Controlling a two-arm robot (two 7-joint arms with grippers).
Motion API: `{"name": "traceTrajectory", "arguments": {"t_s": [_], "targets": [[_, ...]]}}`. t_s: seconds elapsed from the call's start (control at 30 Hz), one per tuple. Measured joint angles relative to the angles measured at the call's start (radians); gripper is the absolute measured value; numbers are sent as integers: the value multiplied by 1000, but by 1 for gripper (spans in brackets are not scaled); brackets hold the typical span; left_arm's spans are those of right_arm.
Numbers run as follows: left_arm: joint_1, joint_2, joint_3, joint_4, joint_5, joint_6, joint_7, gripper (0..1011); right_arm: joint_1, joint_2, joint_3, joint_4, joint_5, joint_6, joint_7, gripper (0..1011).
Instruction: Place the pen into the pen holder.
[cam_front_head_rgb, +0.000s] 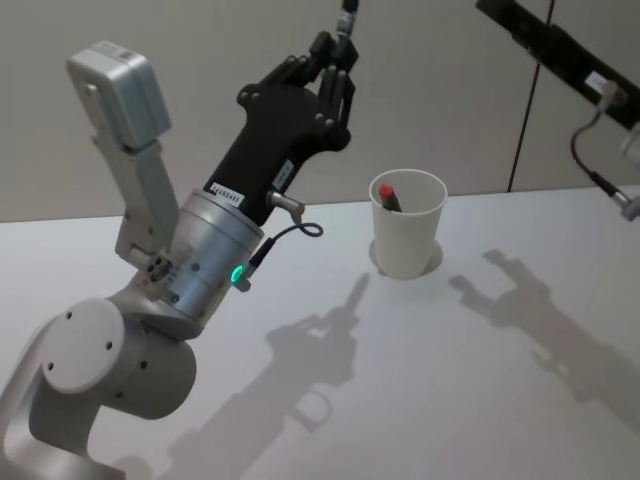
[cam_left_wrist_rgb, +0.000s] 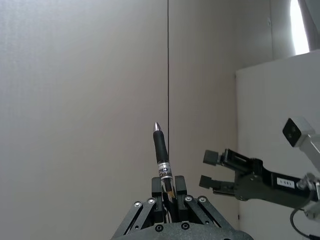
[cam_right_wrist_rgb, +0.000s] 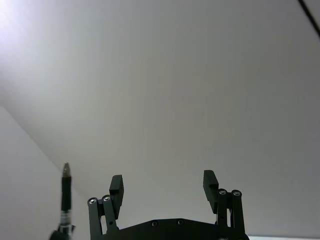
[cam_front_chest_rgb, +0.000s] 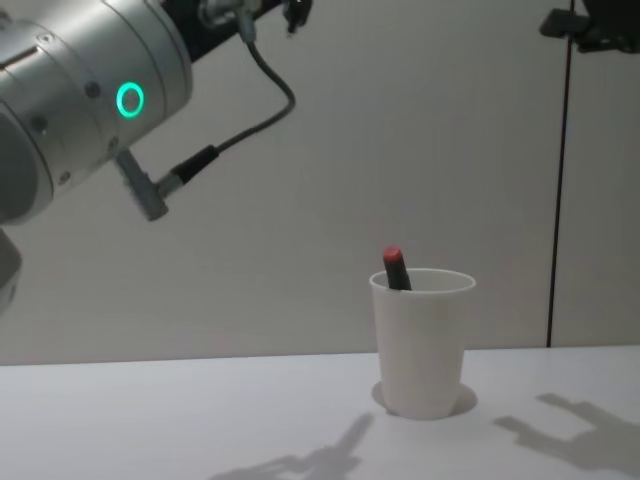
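My left gripper (cam_front_head_rgb: 340, 52) is raised high above the table, left of the cup, and is shut on a black pen (cam_front_head_rgb: 348, 14) that points upward. In the left wrist view that pen (cam_left_wrist_rgb: 161, 154) stands tip-up between the fingers (cam_left_wrist_rgb: 181, 186). The pen holder (cam_front_head_rgb: 408, 238) is a white paper cup standing upright on the table, with a red-capped pen (cam_front_head_rgb: 387, 194) leaning inside it. From the chest the cup (cam_front_chest_rgb: 421, 342) and that red cap (cam_front_chest_rgb: 393, 258) show side-on. My right gripper (cam_right_wrist_rgb: 163, 182) is open, holds nothing, and hangs high at the right (cam_left_wrist_rgb: 210, 170).
The white table (cam_front_head_rgb: 480, 400) carries the shadows of both arms. My left arm's silver wrist and cable (cam_front_chest_rgb: 90, 95) sit large at the chest view's upper left. A plain wall with a dark vertical seam (cam_front_chest_rgb: 558, 200) stands behind the table.
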Motion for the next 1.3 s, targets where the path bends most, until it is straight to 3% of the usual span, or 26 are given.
{"name": "traceTrajectory", "arguments": {"t_s": [0.37,0.5,0.67,0.93,1.3], "targets": [[-4,6,5,5,45,-1,-13,156,16,-28,-5,-14,226,71,-95,1001],[-3,4,2,6,42,-10,7,156,13,-22,-6,-18,253,76,-100,1001],[-2,0,-5,7,21,-29,46,156,2,-5,-7,-26,255,74,-92,1001],[0,-5,-20,11,-16,-49,102,156,-29,41,-9,-48,200,46,-41,1001],[13,2,-25,2,-26,-30,125,156,-27,50,-32,-66,157,15,11,1001]]}}
